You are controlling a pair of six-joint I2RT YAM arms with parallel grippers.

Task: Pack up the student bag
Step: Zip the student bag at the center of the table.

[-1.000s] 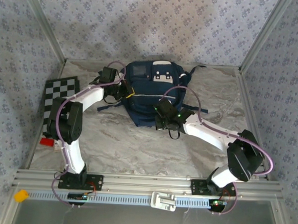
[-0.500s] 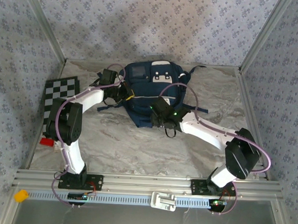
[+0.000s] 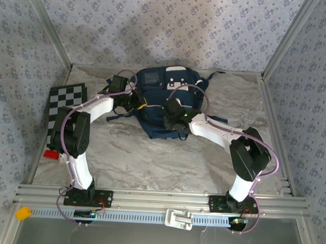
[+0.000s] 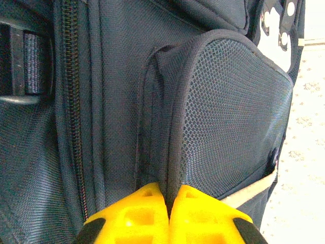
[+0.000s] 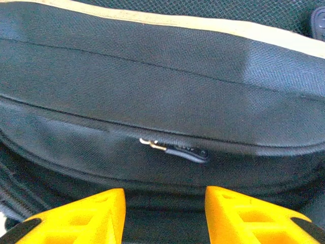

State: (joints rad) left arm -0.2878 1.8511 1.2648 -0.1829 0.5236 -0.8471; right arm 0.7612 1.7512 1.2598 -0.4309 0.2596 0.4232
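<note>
Navy woven fabric, one item: the student bag (image 3: 156,94), lying flat at the far middle of the marbled table (image 3: 150,159), with an arm reaching onto it from either side. Recent change: over the last second the right gripper (image 5: 162,213) has travelled left and away from the bases, from the bag's near right corner onto its near panel. Its jaws, pressed together a second ago, now stand parted with nothing between them. They straddle a small metal zip pull (image 5: 175,150) lying flat along a closed-looking zip line; the focus is soft, so I would not swear the zip is run fully home. Reading: this looks like lining up to take the pull, which puts the packing at the zip stage rather than the loading stage. The left gripper (image 4: 167,213) has not moved. Its jaws are clamped on the bound edge of the mesh pocket (image 4: 228,117) at the bag's left side, steadying it. Condition of item: white patch (image 3: 176,84) uppermost at the far end, pale stripe (image 5: 203,23) across the panel, dark straps (image 3: 213,75) trailing at the far right, cloth slack and lightly creased.
</note>
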